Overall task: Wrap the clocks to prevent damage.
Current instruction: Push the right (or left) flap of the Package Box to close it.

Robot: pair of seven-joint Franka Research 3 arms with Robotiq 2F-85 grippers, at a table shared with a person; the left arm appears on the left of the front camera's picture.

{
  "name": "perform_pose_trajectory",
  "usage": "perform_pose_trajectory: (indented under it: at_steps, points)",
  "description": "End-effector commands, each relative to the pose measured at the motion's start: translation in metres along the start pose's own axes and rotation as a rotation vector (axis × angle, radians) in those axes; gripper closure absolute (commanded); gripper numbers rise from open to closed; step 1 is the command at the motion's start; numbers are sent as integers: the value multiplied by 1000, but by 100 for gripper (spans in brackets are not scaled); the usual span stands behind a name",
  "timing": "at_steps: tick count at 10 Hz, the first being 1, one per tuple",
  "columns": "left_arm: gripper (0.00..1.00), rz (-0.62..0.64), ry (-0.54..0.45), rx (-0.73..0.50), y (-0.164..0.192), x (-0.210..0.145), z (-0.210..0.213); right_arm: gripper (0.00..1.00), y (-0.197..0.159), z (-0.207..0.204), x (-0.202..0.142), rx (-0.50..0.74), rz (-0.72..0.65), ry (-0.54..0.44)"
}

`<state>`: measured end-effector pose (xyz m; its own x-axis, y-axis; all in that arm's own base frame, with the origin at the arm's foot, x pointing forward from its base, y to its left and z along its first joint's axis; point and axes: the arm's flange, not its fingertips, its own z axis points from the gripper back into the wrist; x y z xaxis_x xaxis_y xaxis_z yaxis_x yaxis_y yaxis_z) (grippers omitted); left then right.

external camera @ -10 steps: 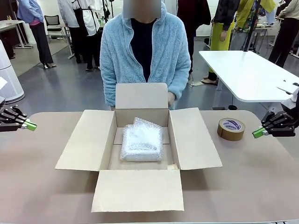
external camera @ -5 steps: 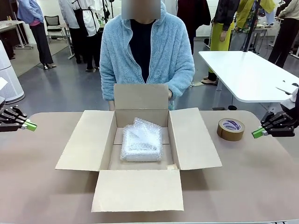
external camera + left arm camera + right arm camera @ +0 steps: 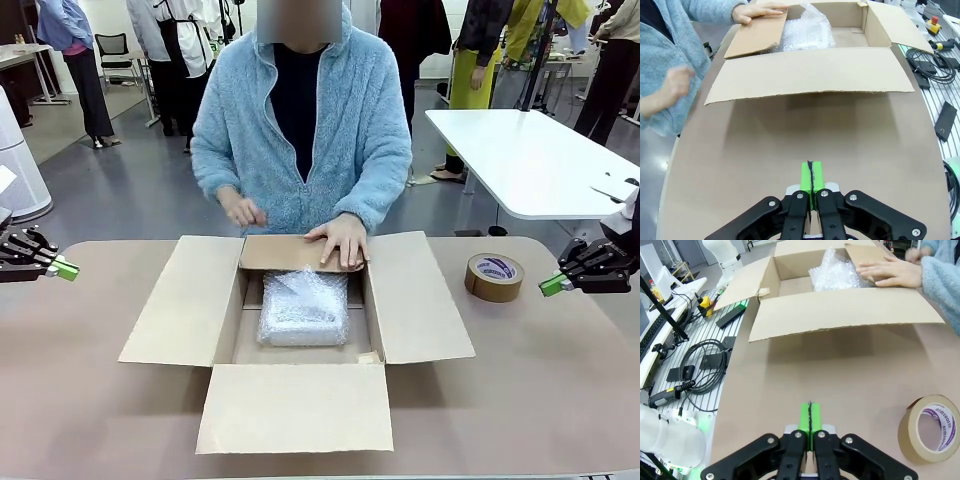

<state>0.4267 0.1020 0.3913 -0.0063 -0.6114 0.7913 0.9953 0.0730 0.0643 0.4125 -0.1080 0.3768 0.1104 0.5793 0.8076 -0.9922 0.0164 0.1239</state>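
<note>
the wrapped clocks [image 3: 303,308], whitish bundles in clear bubble wrap, lie inside the open brown cardboard box [image 3: 170,310] on the worktop [image 3: 520,380], the person's hand [image 3: 340,240] pressing its far flap [image 3: 285,252] down; sealing seems to remain, with the left end effector [image 3: 66,268] and right end effector [image 3: 548,285] pinched together, empty.

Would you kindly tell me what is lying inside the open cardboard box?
A whitish bubble-wrapped bundle lies on the cardboard box floor. The person's hand presses the far flap over its far edge, hiding that part; the wrap's contents cannot be made out.
</note>
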Motion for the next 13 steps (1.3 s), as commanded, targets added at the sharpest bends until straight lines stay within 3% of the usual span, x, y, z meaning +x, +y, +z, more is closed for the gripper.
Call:
perform_pose_trajectory:
  at_steps: [1,13]
  points:
    - [99,-6,-6,16,-2,2,0,99,1,-1,-2,6,11,-11]
    - [99,-6,-6,16,-2,2,0,99,1,-1,-2,6,11,-11]
